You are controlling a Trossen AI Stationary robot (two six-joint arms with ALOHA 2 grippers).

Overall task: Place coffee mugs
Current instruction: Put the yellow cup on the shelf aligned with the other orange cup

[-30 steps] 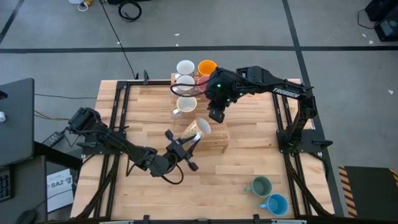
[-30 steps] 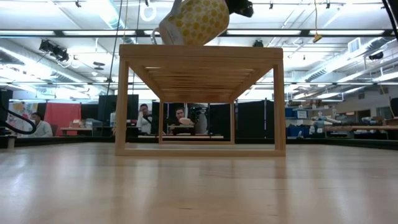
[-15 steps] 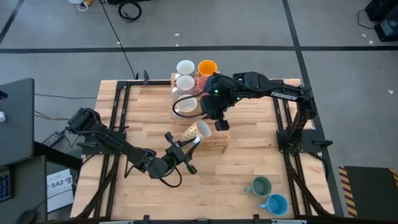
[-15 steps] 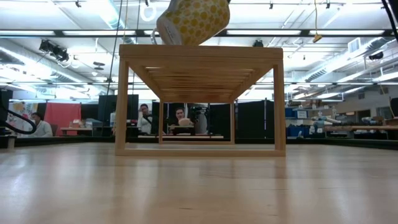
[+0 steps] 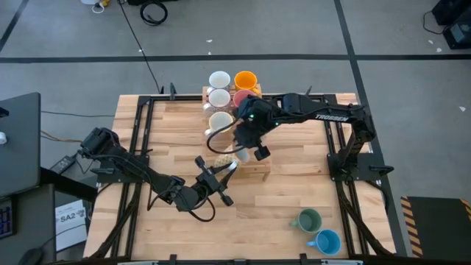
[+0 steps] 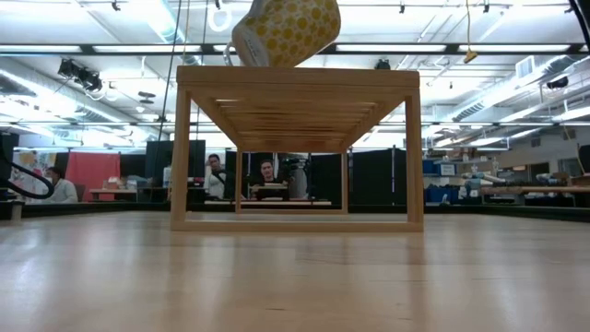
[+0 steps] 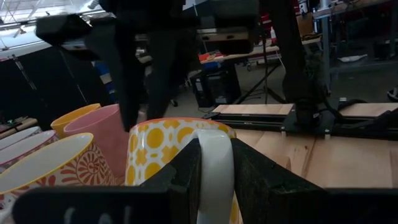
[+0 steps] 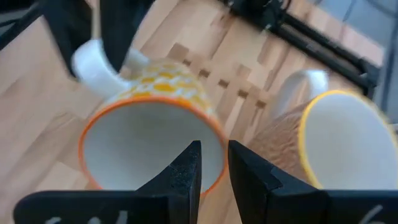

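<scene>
Tilting patterned mug (image 6: 284,30) at rack (image 6: 297,76) edge

Count, high view: mugs, 8 total.
- white mug (image 5: 219,79), second white mug (image 5: 218,97), cream mug (image 5: 221,121): 3
- patterned mug (image 6: 286,32): 1
- orange mug (image 5: 245,79): 1
- pink mug (image 7: 93,137): 1
- green mug (image 5: 307,219): 1
- blue mug (image 5: 327,241): 1

Wooden rack (image 6: 295,78): 1.
Arms: 2, left arm (image 5: 125,165) and right arm (image 5: 324,114).

Over the last second the right claw (image 5: 237,154) has swung from about twelve o'clock of the patterned mug (image 5: 223,159), near the pink mug (image 5: 241,98), down toward seven o'clock, and now hangs right over the patterned mug's mouth, hiding most of it.
</scene>
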